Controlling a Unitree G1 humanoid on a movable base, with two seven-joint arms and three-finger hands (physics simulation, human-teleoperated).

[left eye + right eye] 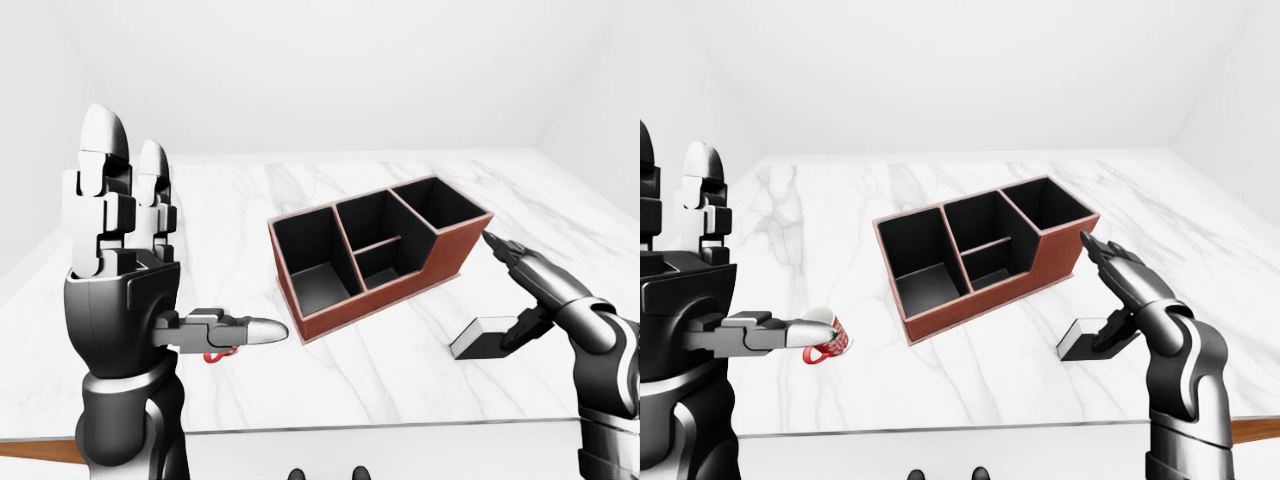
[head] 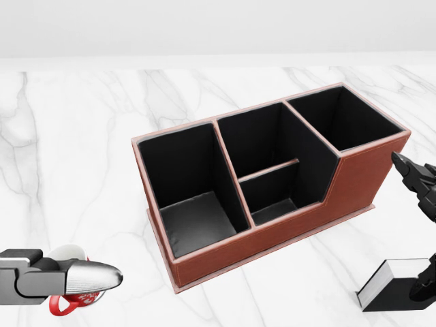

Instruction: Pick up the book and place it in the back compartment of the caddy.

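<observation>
The brown caddy (image 1: 455,252) with black compartments stands askew on the white marble table (image 1: 300,390). Its tall single compartment (image 2: 344,119) is at the upper right in the head view. The book (image 1: 478,338), dark with a white page edge, stands on its edge to the caddy's lower right. My right hand (image 1: 1105,295) is open right over the book. Its fingers (image 1: 1110,258) point up toward the caddy's end wall and its thumb (image 1: 1112,332) rests at the book's right side. My left hand (image 1: 170,250) is open and empty at the left, fingers upright, thumb pointing right.
A red and white mug (image 1: 826,340) stands on the table just behind my left thumb. The table's near edge (image 1: 400,428) runs along the bottom of the eye views. A brown wooden strip (image 1: 40,450) shows below it.
</observation>
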